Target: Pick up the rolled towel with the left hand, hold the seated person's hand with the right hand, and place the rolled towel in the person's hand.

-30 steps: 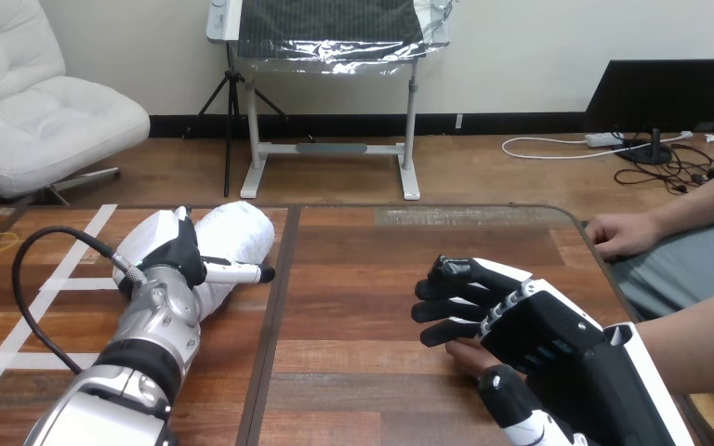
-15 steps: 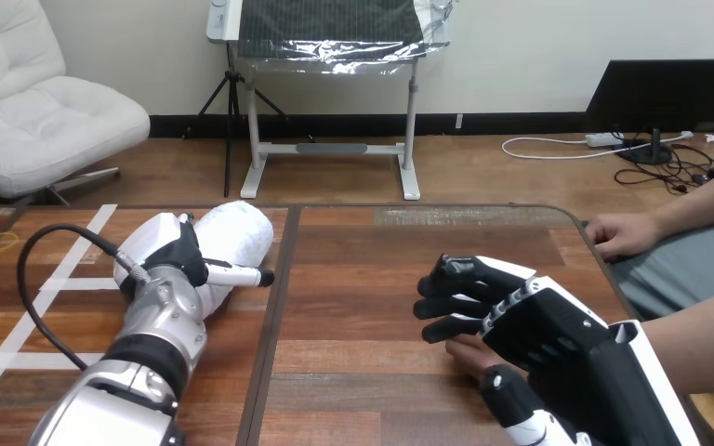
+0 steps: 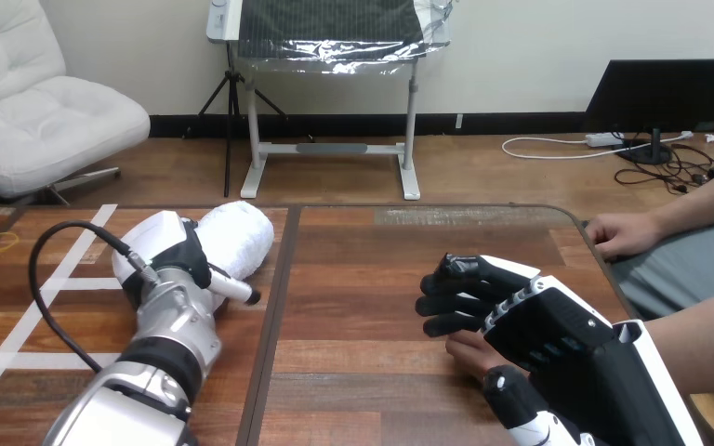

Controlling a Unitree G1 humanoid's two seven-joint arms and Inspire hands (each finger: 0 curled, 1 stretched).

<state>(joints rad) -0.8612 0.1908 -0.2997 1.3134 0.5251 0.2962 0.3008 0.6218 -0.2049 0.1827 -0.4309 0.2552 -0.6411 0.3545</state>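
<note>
A rolled white towel [image 3: 242, 238] lies on the wooden table [image 3: 372, 279] at the left, its length running away from me. My left hand [image 3: 169, 249] rests on the towel's near end, and its back hides what lies under it. At the lower right my right hand [image 3: 521, 321] partly hides the person's hand [image 3: 468, 352], which lies low over the table. My dark fingers [image 3: 451, 295] and thumb are half open, high above that hand and not closing on it. The person's fingers and part of the back of the hand show between them.
The person's other hand [image 3: 621, 232] rests at the table's right edge. White tape lines [image 3: 51, 284] and a small yellow ring [image 3: 0, 242] mark the left part of the table. A dark seam [image 3: 277, 307] runs down the table beside the towel.
My left hand and forearm have shifted a little to the right and turned on the towel. My right hand and the person's hand have hardly moved.
</note>
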